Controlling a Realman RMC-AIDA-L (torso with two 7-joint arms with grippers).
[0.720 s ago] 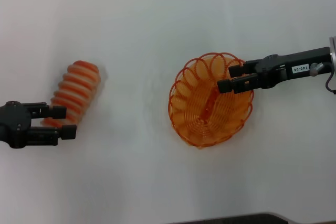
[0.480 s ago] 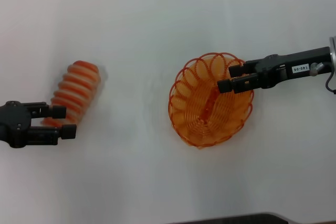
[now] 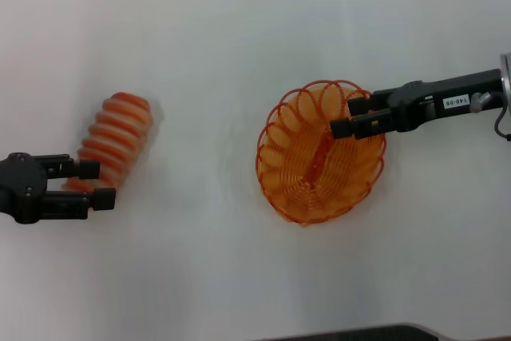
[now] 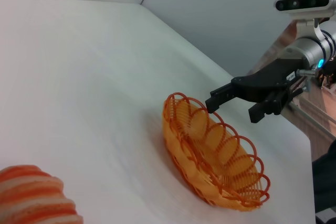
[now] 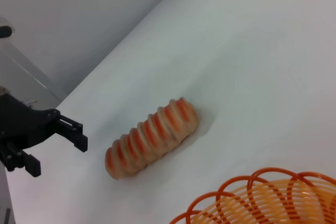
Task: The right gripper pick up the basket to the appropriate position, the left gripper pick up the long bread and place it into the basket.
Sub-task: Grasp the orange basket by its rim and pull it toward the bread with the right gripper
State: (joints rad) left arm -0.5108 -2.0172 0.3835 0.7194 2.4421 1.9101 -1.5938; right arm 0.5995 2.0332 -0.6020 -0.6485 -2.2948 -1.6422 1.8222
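Right gripper (image 3: 345, 116) open above the basket (image 3: 297, 194) rim.

One long bread (image 3: 109, 143), one basket (image 3: 297, 190), two hands: left hand (image 3: 94, 185), right hand (image 3: 350, 116)

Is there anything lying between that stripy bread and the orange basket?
Nothing: only bare white table separates the long bread from the basket, seen in the head view.
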